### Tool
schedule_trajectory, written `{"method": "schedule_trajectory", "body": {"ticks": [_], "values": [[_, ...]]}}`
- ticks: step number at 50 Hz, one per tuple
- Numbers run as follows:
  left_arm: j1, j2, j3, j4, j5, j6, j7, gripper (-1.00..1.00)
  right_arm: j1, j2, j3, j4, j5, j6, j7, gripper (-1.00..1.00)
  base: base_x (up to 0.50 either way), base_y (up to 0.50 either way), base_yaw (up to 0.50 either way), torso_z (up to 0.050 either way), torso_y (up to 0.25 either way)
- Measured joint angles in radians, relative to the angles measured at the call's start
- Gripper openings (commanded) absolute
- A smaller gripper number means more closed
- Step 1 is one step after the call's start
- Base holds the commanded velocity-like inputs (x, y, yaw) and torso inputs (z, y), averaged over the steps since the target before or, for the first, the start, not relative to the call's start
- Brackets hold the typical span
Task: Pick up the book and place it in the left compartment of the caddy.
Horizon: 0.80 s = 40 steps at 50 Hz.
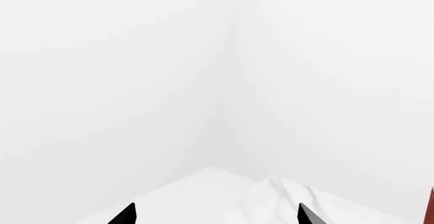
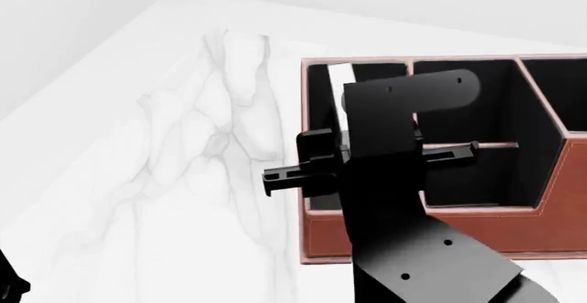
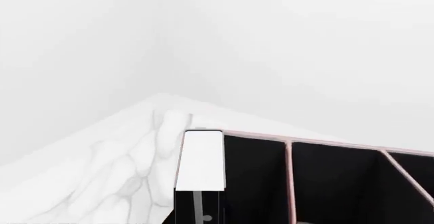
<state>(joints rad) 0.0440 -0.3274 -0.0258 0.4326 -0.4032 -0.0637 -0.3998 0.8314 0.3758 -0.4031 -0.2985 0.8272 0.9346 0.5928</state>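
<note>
While one book [image 3: 200, 159] stands in the right jaws | one caddy [image 2: 431, 238] | left jaws wide, empty.

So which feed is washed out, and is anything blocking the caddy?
Left wrist view: near-featureless white, only left end effector tips and marble table. Head view: sharp, right arm covers the caddy. Right wrist view: crisp, book foreground.

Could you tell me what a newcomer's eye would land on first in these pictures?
The black right arm fills the head view's middle, reaching over the reddish-brown caddy on the white marble table. In the right wrist view, the book shows its white page edge above the caddy's left end.
</note>
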Motion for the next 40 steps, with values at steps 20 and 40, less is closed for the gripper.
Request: {"method": "schedule_trajectory", "body": {"ticks": [20, 40], "values": [[-0.012, -0.013, -0.005, 0.0, -0.018, -0.012, -0.007, 1.0, 0.043, -0.043, -0.092, 0.261, -0.152, -0.197, -0.099, -1.0, 0.0, 0.0, 0.0, 0.0, 0.002], [0.0, -0.012, -0.005, 0.005, 0.01, 0.027, -0.018, 1.0, 0.066, -0.075, -0.131, 0.431, -0.216, -0.329, -0.168, -1.0, 0.0, 0.0, 0.0, 0.0, -0.082]]}}
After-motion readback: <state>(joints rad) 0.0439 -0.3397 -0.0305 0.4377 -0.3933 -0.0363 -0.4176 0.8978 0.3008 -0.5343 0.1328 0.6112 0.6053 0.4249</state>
